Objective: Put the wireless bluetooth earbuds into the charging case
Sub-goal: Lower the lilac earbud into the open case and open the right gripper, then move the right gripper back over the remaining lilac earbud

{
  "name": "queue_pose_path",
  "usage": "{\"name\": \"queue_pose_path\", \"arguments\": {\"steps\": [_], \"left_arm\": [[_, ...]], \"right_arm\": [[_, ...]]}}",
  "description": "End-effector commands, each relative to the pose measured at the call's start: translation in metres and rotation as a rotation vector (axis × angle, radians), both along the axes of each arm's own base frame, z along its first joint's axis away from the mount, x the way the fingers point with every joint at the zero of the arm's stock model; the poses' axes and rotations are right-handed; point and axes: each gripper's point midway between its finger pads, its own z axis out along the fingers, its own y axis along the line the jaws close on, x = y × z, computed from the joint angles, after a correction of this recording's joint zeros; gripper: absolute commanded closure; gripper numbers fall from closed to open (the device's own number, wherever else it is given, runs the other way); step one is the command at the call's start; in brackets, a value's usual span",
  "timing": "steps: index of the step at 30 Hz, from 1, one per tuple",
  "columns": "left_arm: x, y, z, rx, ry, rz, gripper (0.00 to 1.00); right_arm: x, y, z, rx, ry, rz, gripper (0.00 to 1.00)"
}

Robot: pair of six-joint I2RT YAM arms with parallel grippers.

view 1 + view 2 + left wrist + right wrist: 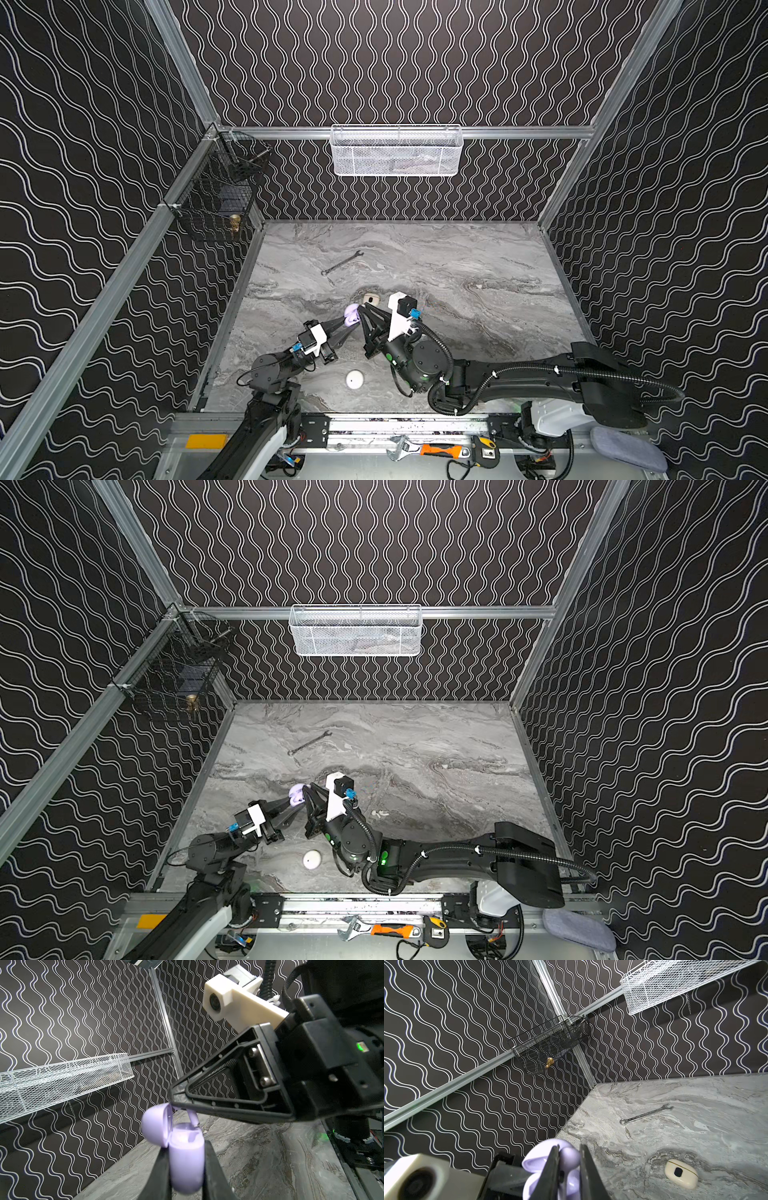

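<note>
The left tool is closed narrowly on the lilac charging case, one finger on each side of its lower body. It holds the case upright above the table. The case's lid is swung open and leans away from the right arm.

The right tool comes in from the other side with its jaws drawn nearly together. At their very tips it pinches a pale lilac earbud. The earbud's stem hangs down from the tips, and its end reaches the open mouth of the case. Whether the stem touches the inside of the socket cannot be told. In the right wrist view the earbud sits right between the two dark fingers, with the open case behind it and to the left.

In both top views the two tools meet tip to tip over the near middle of the table, with the case between them.

A cream case with a dark oval window lies flat on the table just beyond the right tool. A closed round white case sits nearer the robot between the arms. A wrench lies farther back. Two small white pieces that look like earbuds rest on the table beside the right arm.
</note>
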Motion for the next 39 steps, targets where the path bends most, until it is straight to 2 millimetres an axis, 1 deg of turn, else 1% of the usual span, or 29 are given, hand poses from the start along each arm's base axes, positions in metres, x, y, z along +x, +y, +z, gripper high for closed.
{"name": "queue_pose_path", "arguments": {"steps": [1,6,12,17,20,25,30,32,35,37,39], "left_arm": [[-0.002,0.0,0.008,-0.001,-0.038,0.005,1.0],[-0.002,0.0,0.009,-0.007,-0.036,0.0,1.0],[0.0,0.002,0.01,-0.011,-0.025,0.014,1.0],[0.002,0.003,0.008,-0.006,-0.015,0.03,1.0],[0.002,0.003,0.008,-0.007,-0.014,0.033,1.0],[0.002,0.004,0.008,-0.01,-0.015,0.035,1.0],[0.001,0.004,0.009,-0.011,-0.019,0.03,1.0],[0.001,0.004,0.009,-0.012,-0.018,0.029,1.0],[0.001,0.004,0.009,-0.009,-0.019,0.031,1.0],[0.0,0.004,0.009,-0.009,-0.02,0.032,1.0],[0.001,0.004,0.008,-0.007,-0.019,0.031,1.0]], "right_arm": [[0.001,-0.001,0.006,0.045,-0.004,-0.013,0.87],[0.001,0.004,0.003,0.037,-0.006,-0.01,0.87],[-0.001,0.002,-0.001,0.025,-0.016,-0.032,0.88],[-0.008,0.004,-0.003,0.023,-0.032,-0.025,0.87],[-0.014,0.007,-0.004,0.019,-0.052,-0.018,0.82],[-0.017,0.005,-0.003,0.02,-0.069,-0.034,0.77],[-0.019,0.004,-0.003,0.022,-0.073,-0.039,0.64],[-0.019,0.002,-0.002,0.021,-0.078,-0.047,0.56],[-0.02,-0.008,0.002,0.03,-0.094,-0.071,0.46],[-0.023,-0.018,0.008,0.04,-0.108,-0.085,0.44],[-0.027,-0.032,0.016,0.055,-0.126,-0.1,0.43]]}}
